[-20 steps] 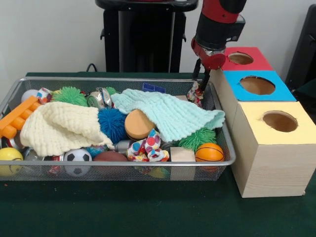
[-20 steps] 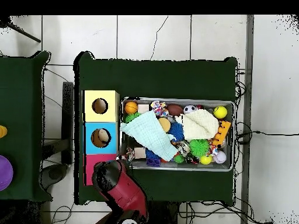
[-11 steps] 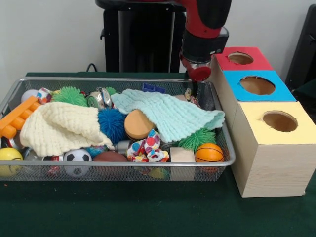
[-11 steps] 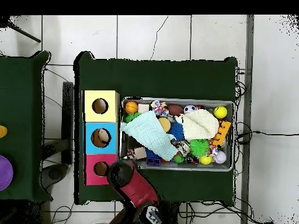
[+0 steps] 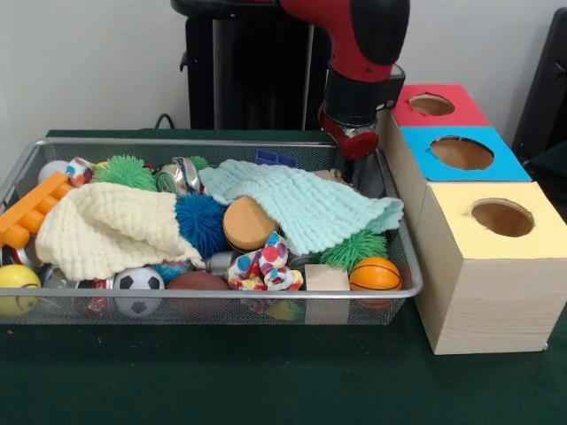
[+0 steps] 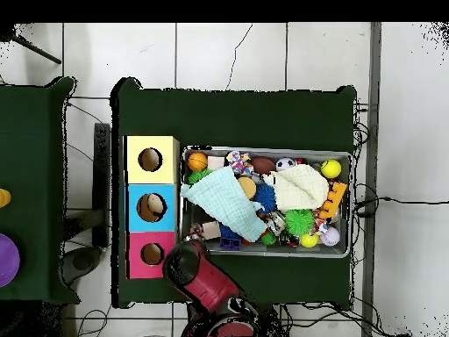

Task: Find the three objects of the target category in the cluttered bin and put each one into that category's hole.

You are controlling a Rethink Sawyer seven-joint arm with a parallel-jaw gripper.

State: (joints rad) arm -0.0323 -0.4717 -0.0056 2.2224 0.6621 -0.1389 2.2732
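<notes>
Hanging over the far right corner of the wire bin (image 5: 213, 305), the red and black arm (image 5: 363, 53) ends in a hand (image 5: 353, 146) whose tips are hidden against the mesh and the clutter behind them, so I cannot tell whether it is apart or together, or whether it holds anything. Beside the bin on the green tabletop (image 5: 221, 381) stands a row of three wooden boxes, each with a round hole in its top: a yellow box (image 5: 496, 257) nearest the camera, a blue box (image 5: 461, 152) in the middle and a red box (image 5: 434, 104) at the far end, just beside the arm. Inside the bin, a mint cloth (image 5: 301, 204) is draped over the right half and a cream cloth (image 5: 111, 228) over the left, with a blue spiky ball (image 5: 200, 221) and an orange round block (image 5: 248, 223) between them. Along the near wall lie a small basketball (image 5: 376, 274), a soccer ball (image 5: 140, 285), a yellow ball (image 5: 18, 283) and a patterned crumpled piece (image 5: 266, 264). An orange toy brick (image 5: 31, 208) rests at the left wall. From the overhead view, the arm covers the bin's edge close to the red box (image 6: 151, 254).
</notes>
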